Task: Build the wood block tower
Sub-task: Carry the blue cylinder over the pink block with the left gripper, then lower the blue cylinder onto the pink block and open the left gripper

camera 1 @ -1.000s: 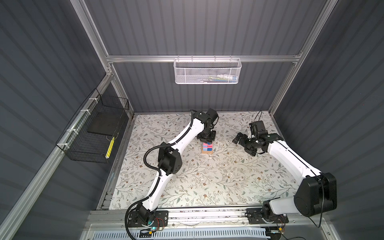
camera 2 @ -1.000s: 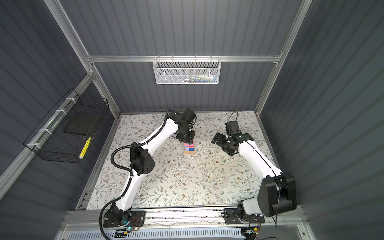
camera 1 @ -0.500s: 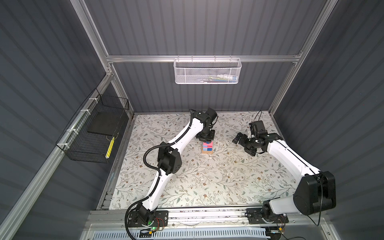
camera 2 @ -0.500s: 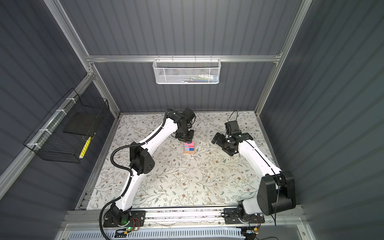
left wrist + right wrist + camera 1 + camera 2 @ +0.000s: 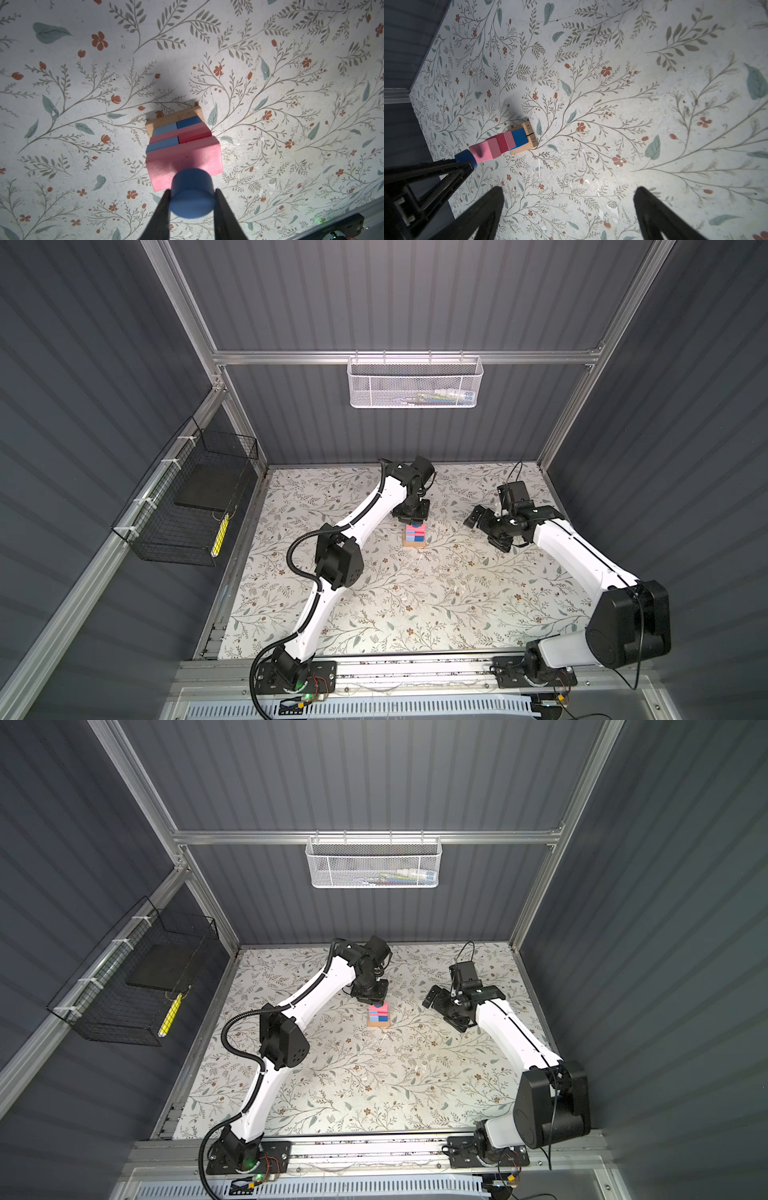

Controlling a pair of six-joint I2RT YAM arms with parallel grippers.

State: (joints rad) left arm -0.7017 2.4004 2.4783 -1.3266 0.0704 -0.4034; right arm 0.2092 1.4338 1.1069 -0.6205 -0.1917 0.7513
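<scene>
wood block tower, standing on the floral table toward its far middle in both top views. layers from the bottom up, left wrist view: tan base, two blue cubes, lower pink oblong, third blue cube beside the red cube, upper pink oblong. the dark blue disc is at the very top, clamped between the fingers of the left gripper. it appears to touch the upper pink oblong, though contact cannot be confirmed. the right gripper is to the right of the tower and well apart from it, jaws spread wide and empty.
</scene>
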